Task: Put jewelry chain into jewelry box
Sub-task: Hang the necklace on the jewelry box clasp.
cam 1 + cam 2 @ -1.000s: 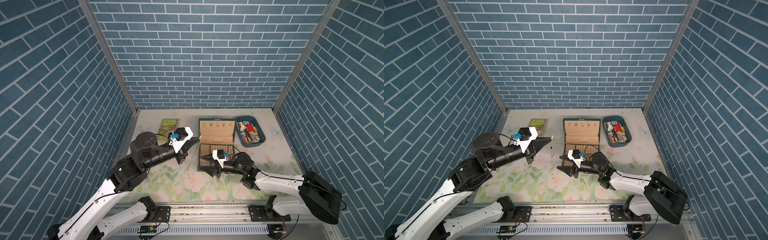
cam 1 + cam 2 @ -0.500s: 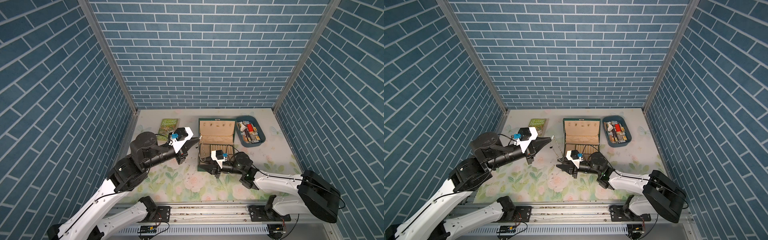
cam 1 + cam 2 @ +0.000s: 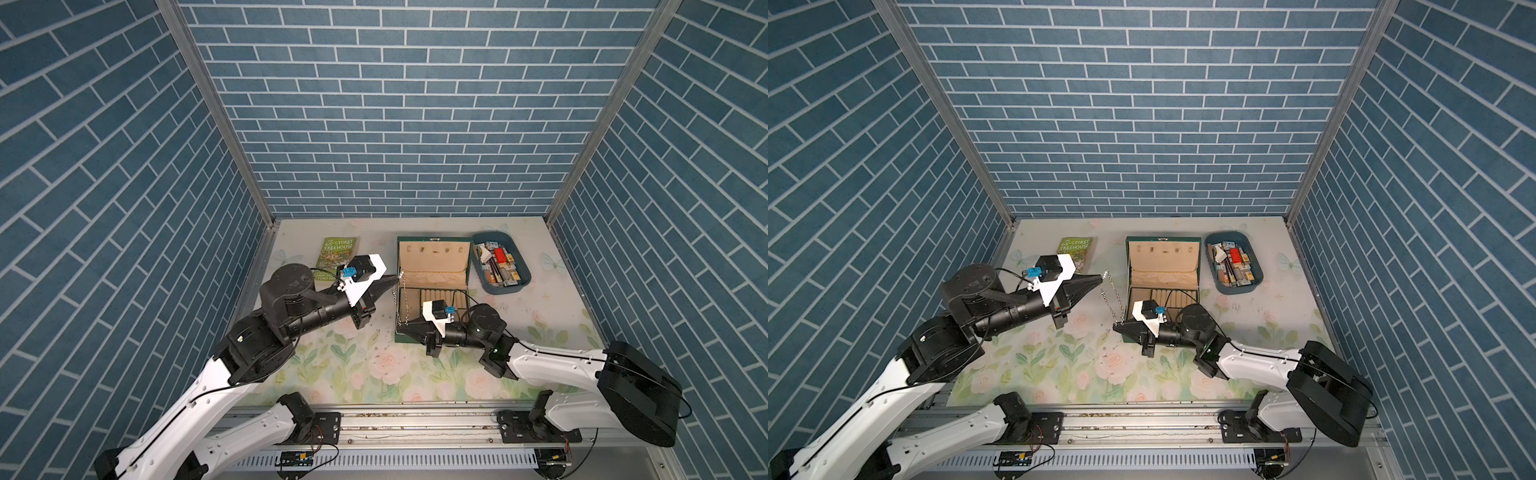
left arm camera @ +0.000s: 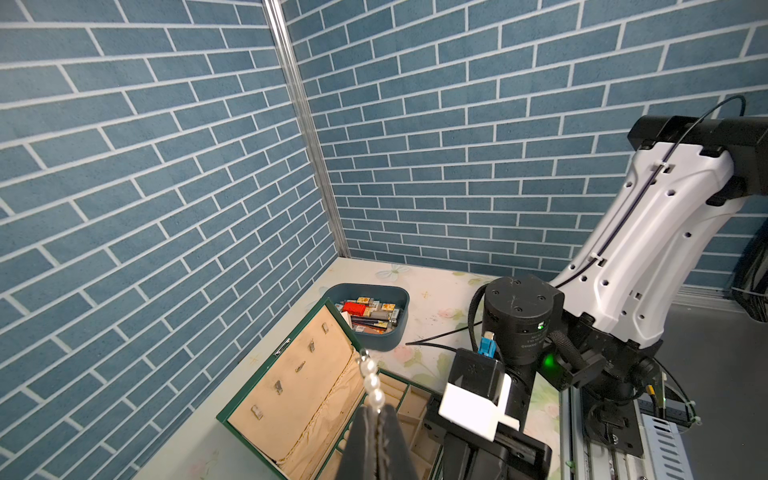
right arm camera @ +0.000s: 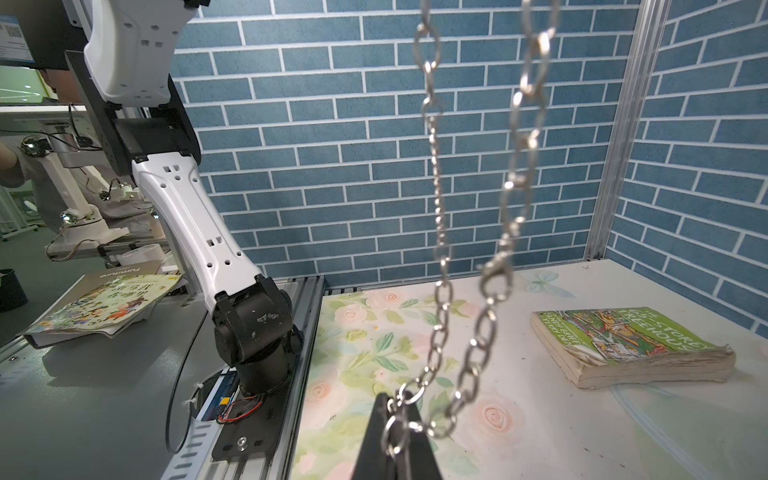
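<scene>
The jewelry chain (image 3: 400, 303), silvery links with a few pearl beads at its upper end, hangs as two strands just left of the jewelry box (image 3: 434, 240). The box is dark green and stands open, showing beige lining in both top views. My left gripper (image 3: 392, 279) is shut on the chain's upper end, and the pearls (image 4: 372, 380) stick out past its tips (image 4: 376, 409). My right gripper (image 3: 401, 329) is shut on the chain's lowest links (image 5: 401, 415) at the box's front left corner. The strands (image 5: 436, 232) rise out of frame in the right wrist view.
A blue oval tray (image 3: 523, 278) of small items stands right of the box. A green paperback book (image 3: 336, 257) lies at the back left, behind the left gripper. The floral mat (image 3: 365, 365) stretches in front of both grippers. Blue brick walls enclose the table.
My right gripper has gone from open to shut, closing on the chain's lowest links beside the box's front left corner. The left arm has held still with the chain's upper end.
</scene>
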